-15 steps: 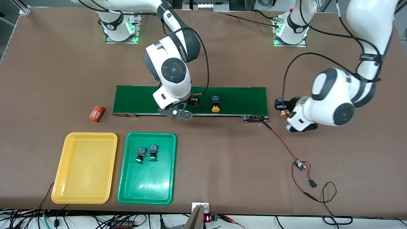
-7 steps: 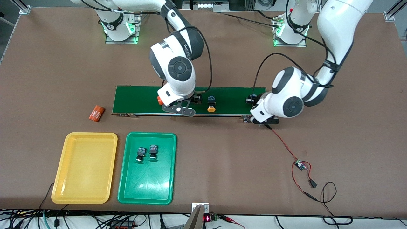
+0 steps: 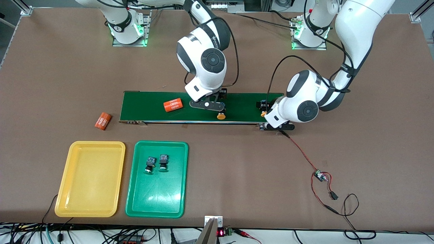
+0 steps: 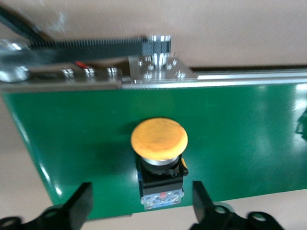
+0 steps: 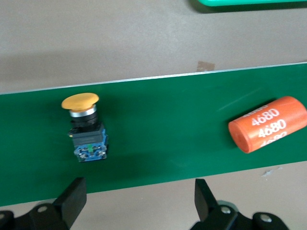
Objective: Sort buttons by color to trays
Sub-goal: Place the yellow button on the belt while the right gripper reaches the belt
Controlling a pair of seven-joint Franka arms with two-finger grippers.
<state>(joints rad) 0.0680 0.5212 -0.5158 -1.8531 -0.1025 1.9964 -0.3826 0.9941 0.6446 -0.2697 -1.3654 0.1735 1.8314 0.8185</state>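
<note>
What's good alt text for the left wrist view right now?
An orange-yellow capped button lies on its side on the dark-green conveyor belt, between the left gripper's open jaws, which do not touch it. The belt's metal end frame and brown table show past it.

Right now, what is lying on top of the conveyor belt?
On the conveyor belt: an orange cylinder with white print and two orange-capped buttons, one under the open right gripper, one at the left arm's end under the open left gripper. The arms hide parts of the belt.
</note>
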